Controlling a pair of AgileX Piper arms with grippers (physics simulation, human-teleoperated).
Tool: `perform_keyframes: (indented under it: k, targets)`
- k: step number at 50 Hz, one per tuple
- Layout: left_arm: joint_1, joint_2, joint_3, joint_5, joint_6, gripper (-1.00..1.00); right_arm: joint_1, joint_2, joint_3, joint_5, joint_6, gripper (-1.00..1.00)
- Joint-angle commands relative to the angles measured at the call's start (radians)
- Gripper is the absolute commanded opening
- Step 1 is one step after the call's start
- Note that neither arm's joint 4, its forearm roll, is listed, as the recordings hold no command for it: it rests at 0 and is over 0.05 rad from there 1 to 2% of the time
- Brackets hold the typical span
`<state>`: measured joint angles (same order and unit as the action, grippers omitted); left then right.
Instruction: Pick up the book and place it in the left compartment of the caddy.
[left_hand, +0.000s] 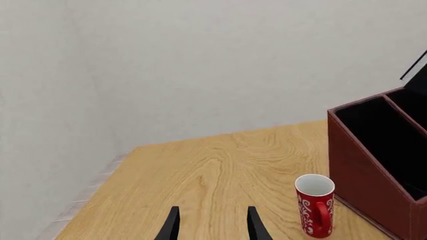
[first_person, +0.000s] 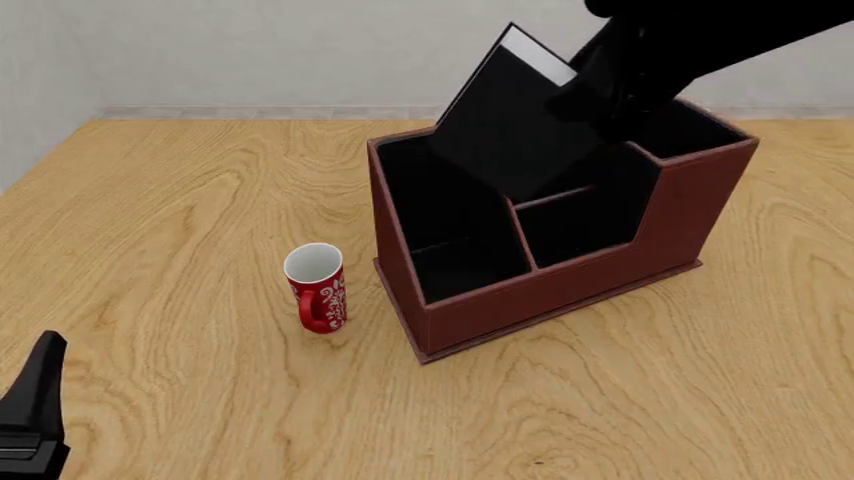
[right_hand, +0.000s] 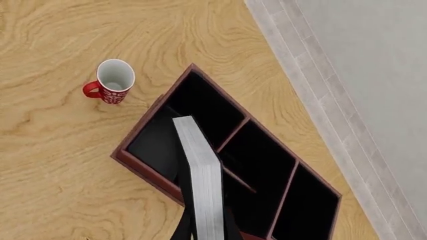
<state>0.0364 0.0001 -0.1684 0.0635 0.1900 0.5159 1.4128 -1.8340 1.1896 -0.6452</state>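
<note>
The book (first_person: 514, 130) has plain black covers and a strip of white page edges, which read pale grey in the right wrist view. The caddy (first_person: 561, 290) is dark reddish-brown on its outer walls and rim, with a black lining and dividers with reddish-brown top edges inside; its left compartment (first_person: 434, 205) is black throughout. The mug (first_person: 316, 288) is bright red with a white swirling pattern on its side, a white interior and a red handle. The table (first_person: 174, 200) is light honey-coloured wood with darker flowing grain lines and whorls. The wall (left_hand: 200, 60) behind is plain off-white, with a pale grey skirting strip at its foot. The right gripper (first_person: 607, 85) and the left gripper (left_hand: 212, 225) are both black.
</note>
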Motion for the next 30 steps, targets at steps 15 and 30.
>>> perform_keyframes:
  k: [15,30]
  targets:
    - [-0.006,0.0,-0.003,0.005,-0.004,1.0,-0.015,-0.044,0.003,0.03,0.052,-1.0]
    - [-0.007,0.0,0.022,-0.008,0.002,1.0,-0.018,-0.001,-0.021,0.03,0.066,-1.0]
